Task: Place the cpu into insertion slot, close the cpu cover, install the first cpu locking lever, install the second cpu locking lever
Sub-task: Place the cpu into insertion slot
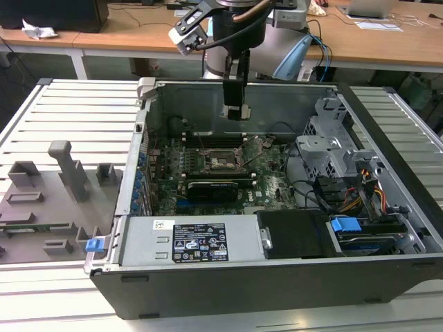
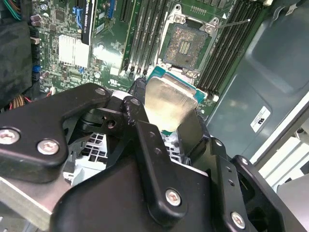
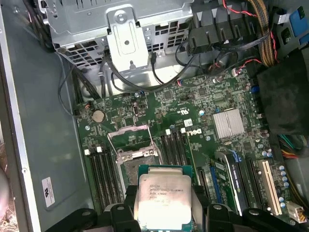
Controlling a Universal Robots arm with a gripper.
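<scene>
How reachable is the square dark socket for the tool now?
Probably yes: the tool, gripping the flat silver chip, hangs over the open case; nothing visibly blocks the square dark socket.

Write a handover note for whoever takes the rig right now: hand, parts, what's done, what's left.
Hand: shut on the cpu, hanging over the motherboard.
Cpu: gripped by its edges, metal top facing the first wrist view, not seated.
Slot: empty, pin grid exposed.
Cover: appears raised off the slot.
Done: cpu picked up and brought over the board.
Left: cpu not in the slot, cover not closed, neither lever installed.
</scene>
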